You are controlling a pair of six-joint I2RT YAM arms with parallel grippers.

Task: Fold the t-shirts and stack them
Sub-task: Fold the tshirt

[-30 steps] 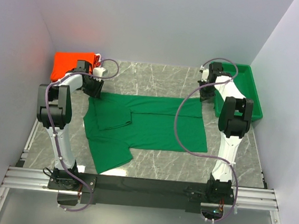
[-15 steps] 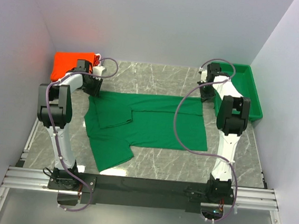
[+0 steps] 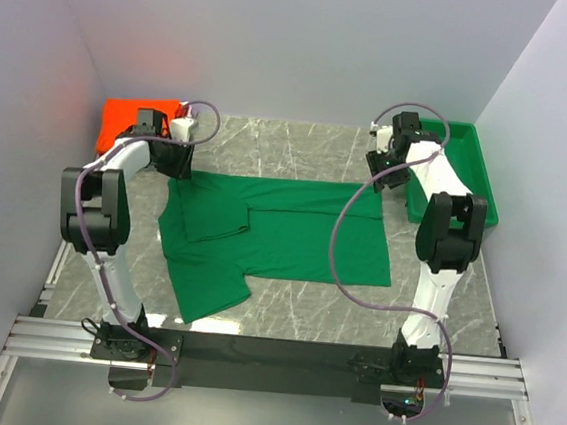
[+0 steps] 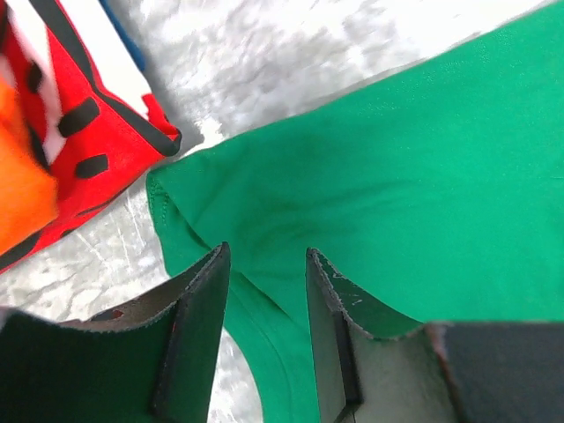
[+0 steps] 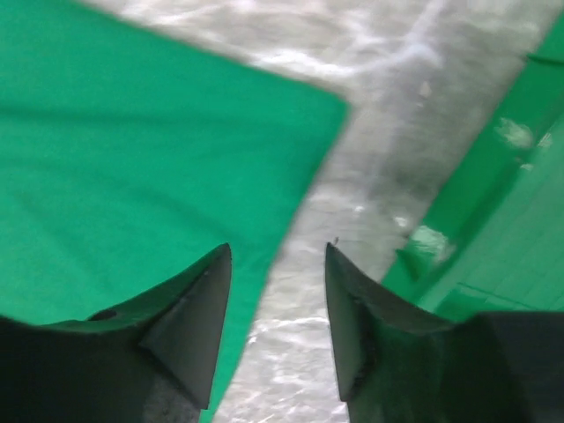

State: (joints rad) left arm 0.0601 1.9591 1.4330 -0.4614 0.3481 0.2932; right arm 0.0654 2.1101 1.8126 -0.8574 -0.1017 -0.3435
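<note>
The dark green t-shirt (image 3: 291,233) lies spread on the marble table, its left sleeve folded inward and its lower left part hanging toward the near edge. My left gripper (image 3: 179,167) hovers over the shirt's far left corner. In the left wrist view its jaws (image 4: 264,256) stand apart above the green cloth (image 4: 397,176), gripping nothing. My right gripper (image 3: 375,176) is at the far right corner. Its open jaws (image 5: 278,251) straddle the shirt's edge (image 5: 132,132) and bare table. The orange-red t-shirts (image 3: 132,118) are piled at the back left and appear beside the left gripper (image 4: 88,132).
A rigid green tray (image 3: 476,191) stands at the back right, close to the right gripper, and its wall fills the right side of the right wrist view (image 5: 520,176). White walls enclose the table on three sides. The arm bases sit on a rail along the near edge.
The right gripper went from shut to open, released the shirt's far right corner, and drew back slightly. The left arm swung its elbow outward, and its gripper stayed by the far left corner.
</note>
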